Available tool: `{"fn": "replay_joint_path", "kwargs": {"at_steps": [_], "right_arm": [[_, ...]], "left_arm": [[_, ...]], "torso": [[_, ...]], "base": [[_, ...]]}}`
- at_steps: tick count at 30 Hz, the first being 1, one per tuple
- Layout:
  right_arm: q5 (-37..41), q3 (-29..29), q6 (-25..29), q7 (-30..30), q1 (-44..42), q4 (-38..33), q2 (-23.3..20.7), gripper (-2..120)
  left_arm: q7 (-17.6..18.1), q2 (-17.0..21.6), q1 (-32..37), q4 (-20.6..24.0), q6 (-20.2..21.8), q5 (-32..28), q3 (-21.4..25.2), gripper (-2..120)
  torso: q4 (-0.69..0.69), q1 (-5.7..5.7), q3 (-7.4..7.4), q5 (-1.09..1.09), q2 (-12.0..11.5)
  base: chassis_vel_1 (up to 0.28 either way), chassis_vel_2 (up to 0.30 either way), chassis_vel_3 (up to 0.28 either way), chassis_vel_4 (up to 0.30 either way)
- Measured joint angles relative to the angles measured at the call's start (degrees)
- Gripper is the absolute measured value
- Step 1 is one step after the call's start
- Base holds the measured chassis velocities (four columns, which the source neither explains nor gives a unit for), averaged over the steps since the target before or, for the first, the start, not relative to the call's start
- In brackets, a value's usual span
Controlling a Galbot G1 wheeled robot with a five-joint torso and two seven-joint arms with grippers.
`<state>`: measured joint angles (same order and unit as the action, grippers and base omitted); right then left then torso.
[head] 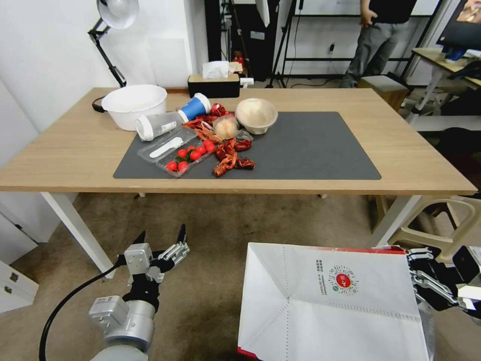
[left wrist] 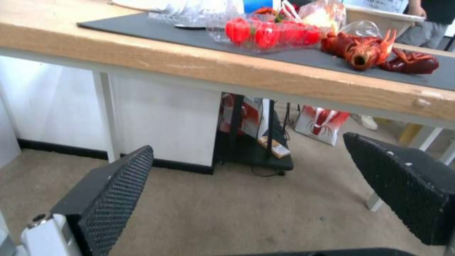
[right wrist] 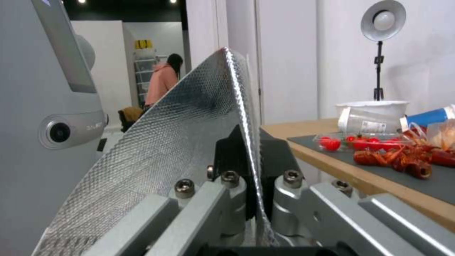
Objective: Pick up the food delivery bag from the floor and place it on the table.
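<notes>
Worn brownish carpet, the floor (head: 210,281), runs under a long light-wood table (head: 75,150) whose dark grey mat (head: 320,150) is bare on its right half, while the left half carries a white bowl (head: 134,103), a toppled plastic cup (head: 159,125), a clear tray of cherry tomatoes (head: 186,158), red crayfish (head: 230,155) and a paper bowl (head: 256,115). Nearest the robot, to the right, the food delivery bag (head: 325,306) hangs below tabletop height, its white folded panel facing the head camera and its round red logo showing. The right gripper (right wrist: 251,185) is clamped on the bag's upper edge, with the silver foil lining pinched between its closed fingers. The left gripper (head: 160,238) is held out on the left with its fingers spread and nothing in them. To do this lift well, I judge the bag must rise until its bottom clears the near table edge before it travels far, then come down on the bare right side of the mat, well apart from the food. A single edge pinch may let the bag swing or tear, so a slow carry seems wise. Only the right wrist view proves the pinch; the head view hides the contact behind the bag. From slightly above tabletop level, the left wrist view looks out past its own pads (left wrist: 113,199) at the tomato tray (left wrist: 270,33).
</notes>
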<state>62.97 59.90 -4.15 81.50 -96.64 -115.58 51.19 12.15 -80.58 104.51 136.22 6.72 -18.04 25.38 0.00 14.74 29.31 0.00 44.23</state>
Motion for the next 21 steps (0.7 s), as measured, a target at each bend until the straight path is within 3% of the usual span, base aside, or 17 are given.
{"fn": "replay_joint_path", "kwargs": {"at_steps": [6, 21], "right_arm": [[0.0, 0.0, 0.0, -0.1, 0.0, 0.0, 0.0, 0], [-0.1, 0.0, 0.0, -0.1, 0.0, 0.0, 0.0, 0]], "left_arm": [[0.0, 0.0, 0.0, 0.0, 0.0, 0.0, 0.0, 100], [0.0, 0.1, 0.0, 0.0, 0.0, 0.0, -0.1, 100]], "torso": [[0.00, 0.68, 1.05, 0.00, 1.7], [0.00, 1.35, 1.93, 0.01, 3.3]], "base": [[0.000, 0.000, 0.000, 0.000], [0.000, 0.000, 0.000, 0.000]]}}
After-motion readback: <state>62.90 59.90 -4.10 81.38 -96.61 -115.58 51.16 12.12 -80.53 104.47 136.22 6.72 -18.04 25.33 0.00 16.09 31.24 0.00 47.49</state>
